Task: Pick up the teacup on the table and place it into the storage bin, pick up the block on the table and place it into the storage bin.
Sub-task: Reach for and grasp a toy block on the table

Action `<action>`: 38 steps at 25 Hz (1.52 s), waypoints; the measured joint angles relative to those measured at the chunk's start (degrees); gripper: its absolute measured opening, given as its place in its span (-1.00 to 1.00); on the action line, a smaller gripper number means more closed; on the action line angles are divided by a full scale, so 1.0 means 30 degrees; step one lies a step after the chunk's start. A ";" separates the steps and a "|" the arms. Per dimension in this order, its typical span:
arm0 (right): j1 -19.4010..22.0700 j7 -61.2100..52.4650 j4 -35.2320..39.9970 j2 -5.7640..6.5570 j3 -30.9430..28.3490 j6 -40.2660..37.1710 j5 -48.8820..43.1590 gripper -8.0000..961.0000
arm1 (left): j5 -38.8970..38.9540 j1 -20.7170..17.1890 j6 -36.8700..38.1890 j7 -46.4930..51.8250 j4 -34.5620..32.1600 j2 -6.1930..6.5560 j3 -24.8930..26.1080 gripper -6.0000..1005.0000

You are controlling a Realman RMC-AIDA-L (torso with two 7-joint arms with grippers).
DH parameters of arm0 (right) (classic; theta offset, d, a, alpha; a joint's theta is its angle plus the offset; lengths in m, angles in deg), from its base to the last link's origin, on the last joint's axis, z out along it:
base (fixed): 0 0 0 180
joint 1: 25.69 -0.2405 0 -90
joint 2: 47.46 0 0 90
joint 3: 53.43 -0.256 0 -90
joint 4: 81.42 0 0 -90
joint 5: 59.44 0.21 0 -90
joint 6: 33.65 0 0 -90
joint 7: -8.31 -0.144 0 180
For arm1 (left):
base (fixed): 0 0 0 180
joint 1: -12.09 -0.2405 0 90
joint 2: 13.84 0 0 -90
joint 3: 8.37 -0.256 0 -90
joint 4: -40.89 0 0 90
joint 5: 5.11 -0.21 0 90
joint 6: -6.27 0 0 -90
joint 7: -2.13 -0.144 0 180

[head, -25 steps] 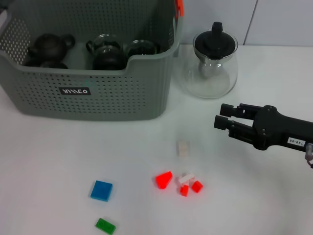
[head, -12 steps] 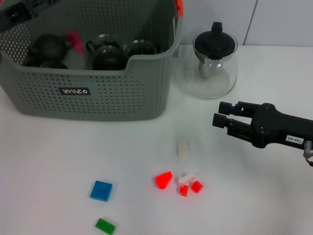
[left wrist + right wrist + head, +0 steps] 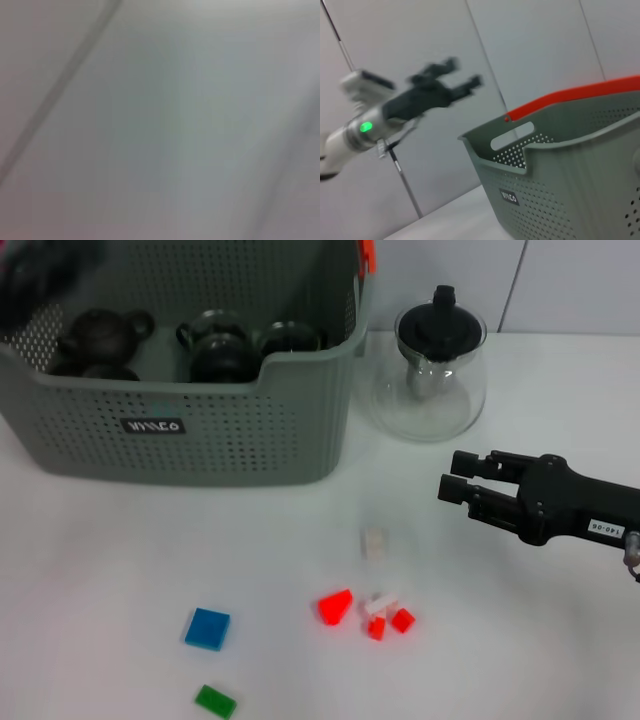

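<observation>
Since half a second ago the left gripper (image 3: 35, 280) has shifted at the storage bin's far left corner; the pink blur seen inside the bin is gone. The right gripper has barely moved.

Head view: the grey-green storage bin (image 3: 200, 440) sits at the far left of the white surface (image 3: 100, 570), orange clip (image 3: 367, 254) on its rim. Inside it are dark teapots (image 3: 100, 338) and glass teacups (image 3: 215, 348). The left gripper is only a dark smear above the bin's far left corner; cannot tell its state. A clear glass teapot with black lid (image 3: 435, 365) stands just beside the bin on its right. The right gripper (image 3: 450, 488) hovers over the surface near that teapot, fingers parted, holding nothing. Loose blocks lie on the surface well apart from the bin: a pale block (image 3: 375, 543), a red block (image 3: 335, 607), a small red-and-white cluster (image 3: 388, 615), a blue tile (image 3: 207, 628), a green tile (image 3: 215, 701).

Left wrist view: a blurred grey field with one dark diagonal line; nothing identifiable.

Right wrist view: the storage bin's perforated wall with its label and red rim. Farther off, the left gripper (image 3: 460, 80) is raised high in the air, its two fingers (image 3: 470, 81) apart with nothing between them, a green light on the arm behind.
</observation>
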 joint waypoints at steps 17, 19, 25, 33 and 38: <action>-0.0159 -0.0039 -0.0524 0.0048 -0.0003 0.0362 -0.0002 0.04 | -0.7413 -0.6287 -0.0411 -2.1390 0.7377 -0.2567 0.0382 0.75; -0.0166 -0.0035 -0.0524 0.0043 0.0000 0.0401 -0.0001 0.05 | -0.7436 -0.6381 -0.1397 -2.2070 0.8186 -0.2571 0.0382 0.74; -0.0218 -0.0041 -0.0524 0.0006 0.0012 0.0551 -0.0001 0.05 | -0.7317 -0.6404 -0.2732 -2.3833 0.9744 -0.2580 0.1082 0.74; -0.0115 -0.0006 -0.0546 0.0000 0.0034 0.0557 -0.0002 0.05 | -0.7324 -0.6289 -0.3966 -2.3896 0.9810 -0.2555 0.1335 0.74; -0.0115 -0.0008 -0.0553 0.0000 0.0044 0.0556 -0.0001 0.05 | -0.7321 -0.6313 -0.4211 -2.4286 1.0098 -0.2588 0.1861 0.73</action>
